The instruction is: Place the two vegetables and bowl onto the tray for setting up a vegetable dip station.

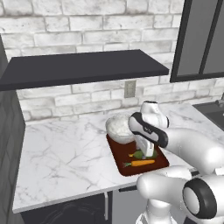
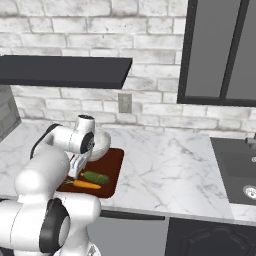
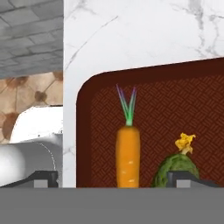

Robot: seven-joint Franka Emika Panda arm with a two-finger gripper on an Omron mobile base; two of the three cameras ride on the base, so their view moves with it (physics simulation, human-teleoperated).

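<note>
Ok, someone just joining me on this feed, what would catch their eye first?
The red-brown tray near the counter's front edge, already loaded: bowl at its far end, cucumber and carrot side by side nearer the front. Next, the white arm bending over it, its open end effector just above the two vegetables.

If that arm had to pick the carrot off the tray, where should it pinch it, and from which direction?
Probably around the thick orange middle of the carrot, coming straight down from above. It lies flat on the tray, so its sides are free for the open gripper to straddle across its width. The leafy top is too thin to hold. The cucumber lies close beside it, so one finger must slip between them.
</note>
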